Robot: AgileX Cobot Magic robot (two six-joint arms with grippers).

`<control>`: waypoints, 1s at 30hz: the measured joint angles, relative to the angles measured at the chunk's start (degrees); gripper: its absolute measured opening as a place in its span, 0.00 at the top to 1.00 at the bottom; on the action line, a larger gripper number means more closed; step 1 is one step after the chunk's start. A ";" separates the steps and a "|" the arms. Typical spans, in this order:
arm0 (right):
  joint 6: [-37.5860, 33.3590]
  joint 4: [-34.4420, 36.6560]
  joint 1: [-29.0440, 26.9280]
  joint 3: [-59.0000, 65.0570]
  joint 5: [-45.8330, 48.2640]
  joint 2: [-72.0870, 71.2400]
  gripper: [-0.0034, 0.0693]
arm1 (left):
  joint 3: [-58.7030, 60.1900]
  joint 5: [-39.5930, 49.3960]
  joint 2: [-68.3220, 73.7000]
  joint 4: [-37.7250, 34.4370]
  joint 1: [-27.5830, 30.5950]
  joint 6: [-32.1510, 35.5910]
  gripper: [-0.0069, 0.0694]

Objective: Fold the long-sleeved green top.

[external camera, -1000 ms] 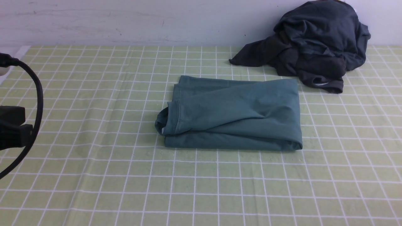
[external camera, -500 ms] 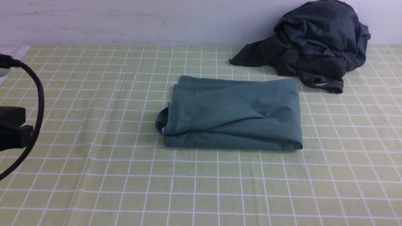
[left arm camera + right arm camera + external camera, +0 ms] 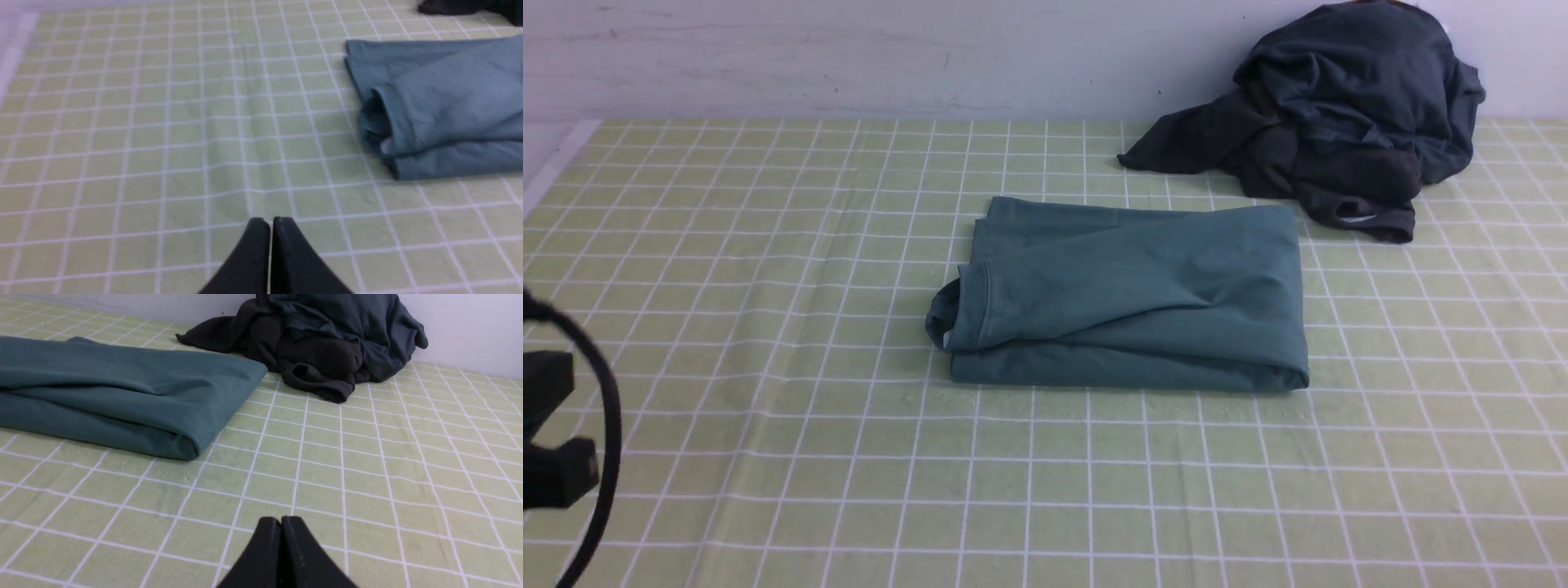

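Green top [image 3: 1127,286] folded on tbl [image 3: 849,506], nr dk garments [image 3: 1347,106].

We see the left arm [image 3: 560,433] cut off by the front view's edge, and 2 views, both wrist ones, crop the green top [image 3: 449,102]!

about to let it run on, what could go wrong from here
Two risks. The green top lies with a rumpled, raised end, so a further fold might trap that bunching. The dark garments sit close behind the top's right end; an arm reaching there could snag them. Both grippers, left and right, are shut, clear of the cloth.
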 joint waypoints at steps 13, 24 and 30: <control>0.00 0.00 0.00 0.00 0.07 0.00 0.97 | 28.89 -29.17 -29.21 -0.02 -0.69 -0.81 0.91; 0.00 0.03 0.00 -0.05 0.12 0.00 0.97 | 28.90 -4.62 -31.50 4.74 -2.44 -0.81 0.91; 0.00 0.03 0.00 -0.05 0.12 0.00 0.97 | 28.90 -4.43 -31.50 12.98 -3.44 -2.24 0.91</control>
